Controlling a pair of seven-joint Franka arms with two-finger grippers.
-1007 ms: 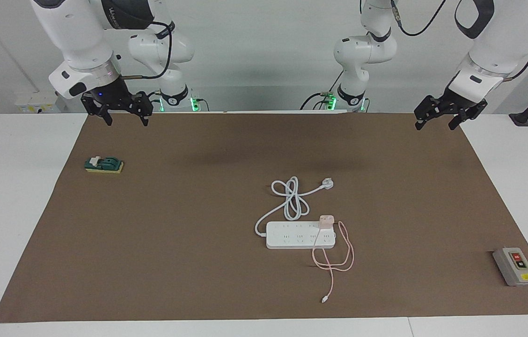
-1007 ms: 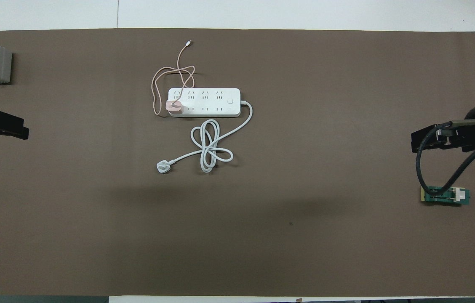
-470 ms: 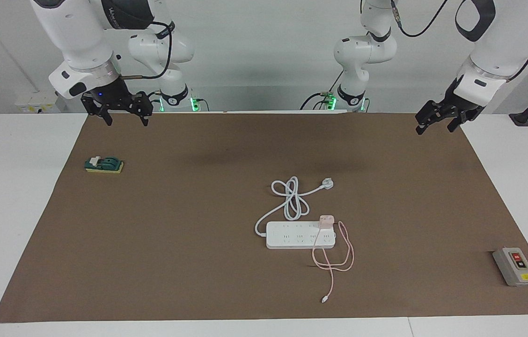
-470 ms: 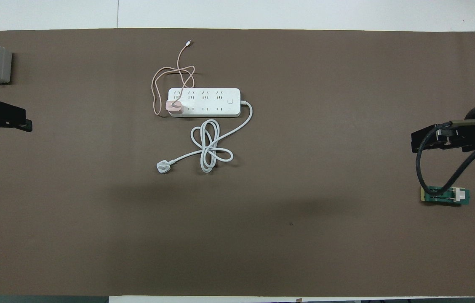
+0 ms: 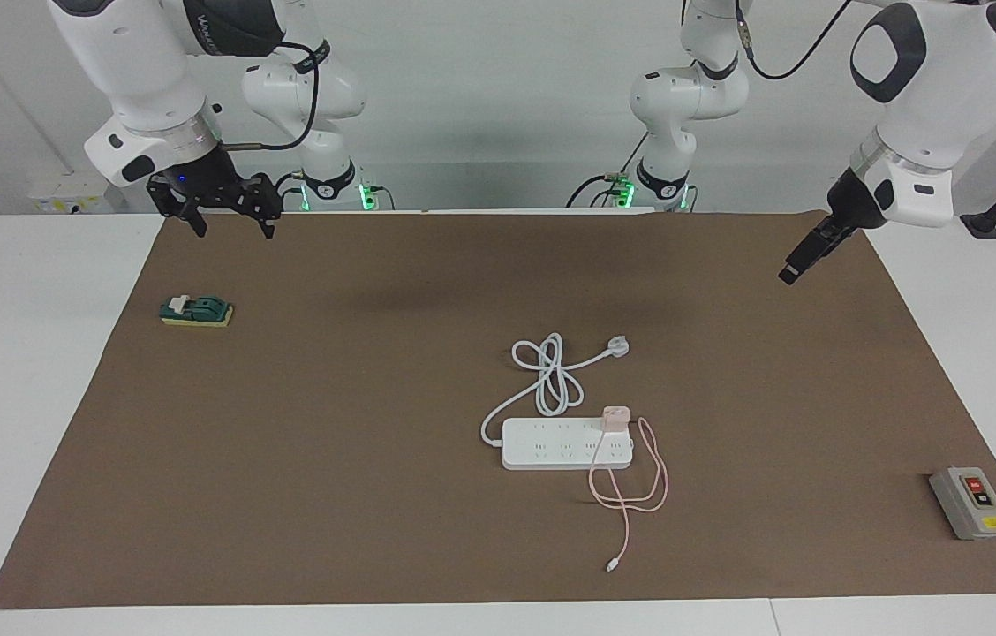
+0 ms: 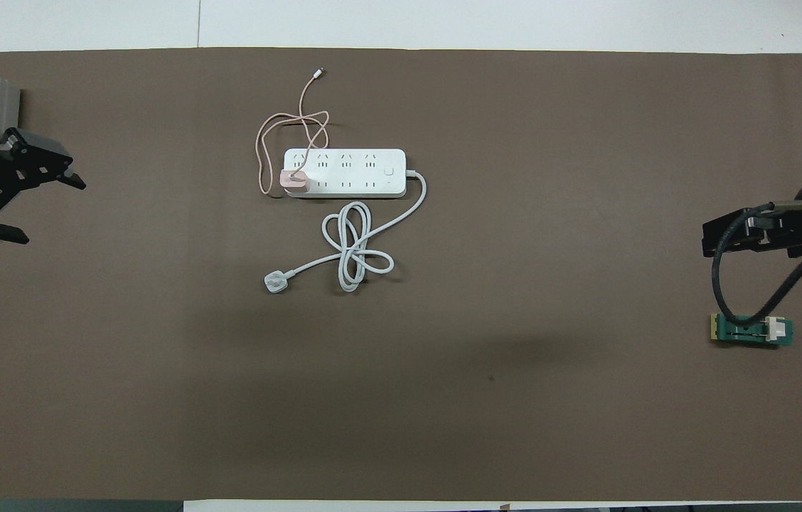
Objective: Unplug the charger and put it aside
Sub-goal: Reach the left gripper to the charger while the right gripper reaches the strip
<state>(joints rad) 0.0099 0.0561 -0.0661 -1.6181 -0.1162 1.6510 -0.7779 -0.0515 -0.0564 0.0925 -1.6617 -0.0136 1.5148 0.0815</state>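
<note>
Surface: brown mat on white tabletop (image 5: 39,397).
Charger (image 5: 614,419): plugged into power strip (image 5: 551,446), its end toward left arm.
Left tool (image 6: 20,203): open, empty, nearer arm.
Right tool (image 5: 229,212): open, empty, waiting, well apart.

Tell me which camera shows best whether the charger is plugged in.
The facing view: the charger stands up from the power strip, its side visible. The overhead view shows only its top on the strip's end socket.
</note>
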